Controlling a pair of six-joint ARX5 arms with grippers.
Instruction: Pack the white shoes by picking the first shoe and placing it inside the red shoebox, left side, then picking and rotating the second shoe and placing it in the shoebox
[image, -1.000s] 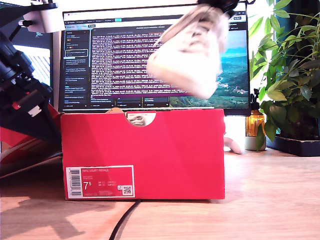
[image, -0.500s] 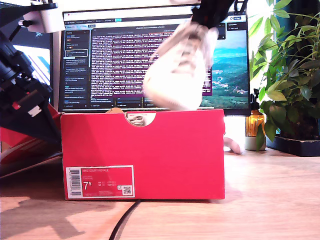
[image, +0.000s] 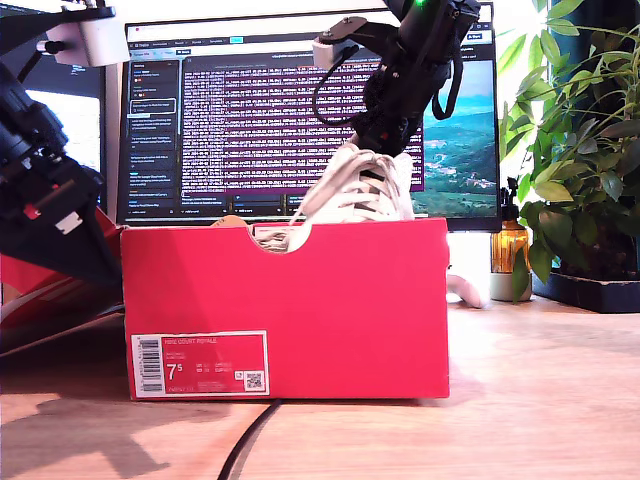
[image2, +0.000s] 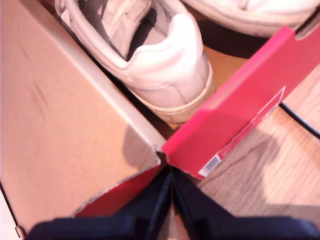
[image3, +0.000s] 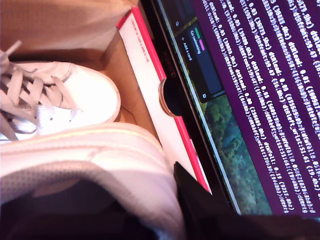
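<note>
Your second gripper (image: 385, 140), clamped on the second shoe (image: 362, 188), has dropped it from mid-air into the glossy red shoebox (image: 285, 305). First gripper (image2: 167, 192): fingers together at the cardboard corner.

We are at a desk in an office or computer lab. Behind our arms a big computer screen (image: 300, 120) shows lines of text. The wooden desk (image: 540, 400) has a leafy green plant (image: 580, 150) on it, and a black cable (image: 245, 445).
</note>
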